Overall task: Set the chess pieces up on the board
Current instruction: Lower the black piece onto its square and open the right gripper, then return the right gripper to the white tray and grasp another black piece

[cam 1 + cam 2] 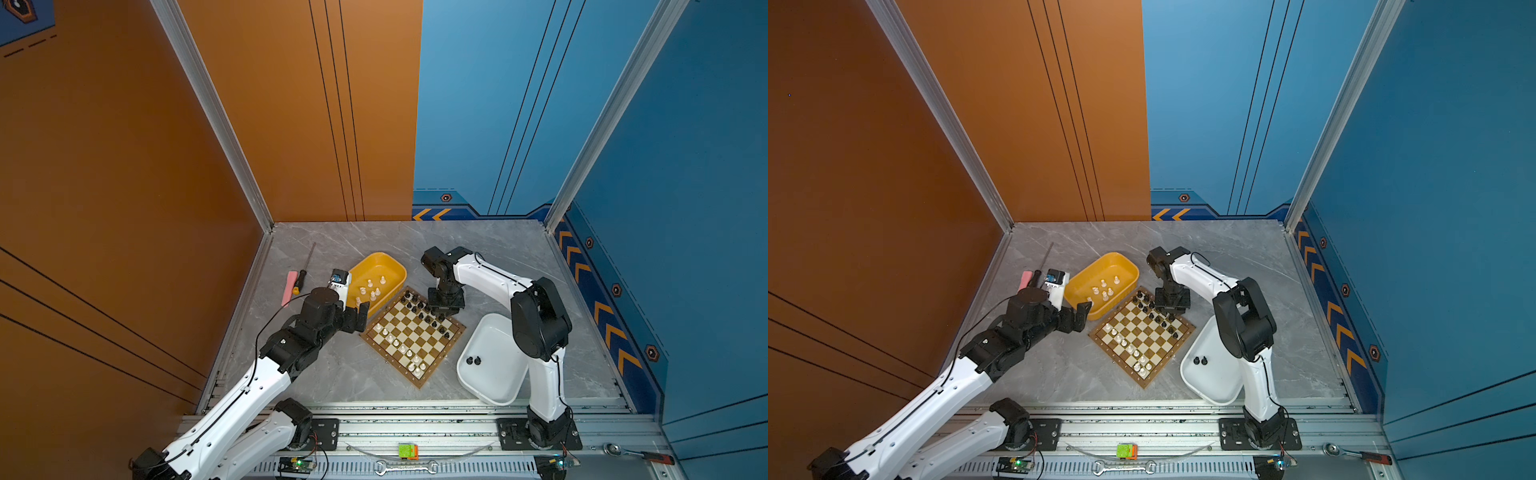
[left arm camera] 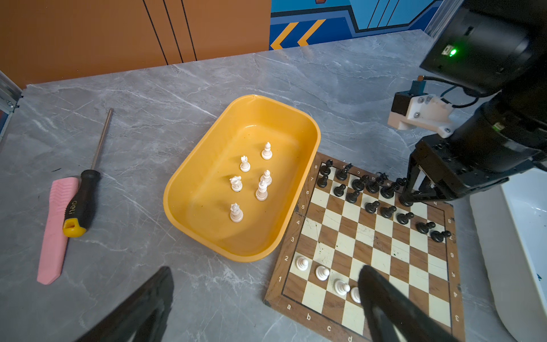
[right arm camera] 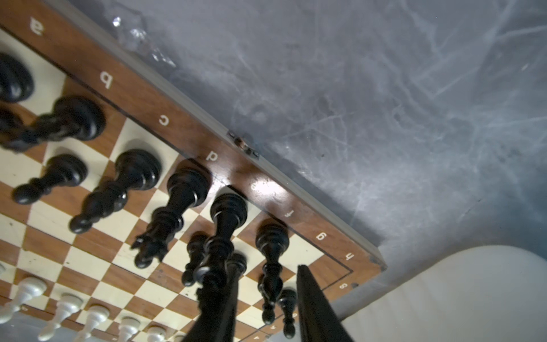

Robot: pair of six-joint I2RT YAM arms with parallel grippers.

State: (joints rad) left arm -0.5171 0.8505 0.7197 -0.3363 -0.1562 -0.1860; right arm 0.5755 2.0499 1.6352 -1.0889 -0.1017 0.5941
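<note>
The board [image 1: 420, 340] [image 1: 1144, 341] lies diagonally on the table. White pawns [image 1: 398, 344] line its near-left side, and black chess pieces [image 1: 424, 312] [image 2: 371, 207] fill its far-right side. My right gripper [image 1: 443, 309] [image 1: 1169, 309] [image 3: 269, 268] points down at the board's far edge. It is open, and a black bishop [image 3: 272, 237] stands free on the back row between the fingers. My left gripper [image 1: 360, 314] [image 2: 263, 296] hangs wide open and empty over the table beside the board's left corner. Several white pieces [image 2: 236, 183] stand in the yellow tray [image 2: 166, 204] [image 1: 376, 255].
A white tray [image 1: 496, 382] [image 1: 1214, 386] right of the board holds two black pieces [image 1: 473, 360]. A black-handled screwdriver [image 1: 300, 282] [image 2: 80, 204] and a pink tool [image 1: 289, 287] [image 2: 54, 234] lie at the left. Walls close in the left, back and right sides.
</note>
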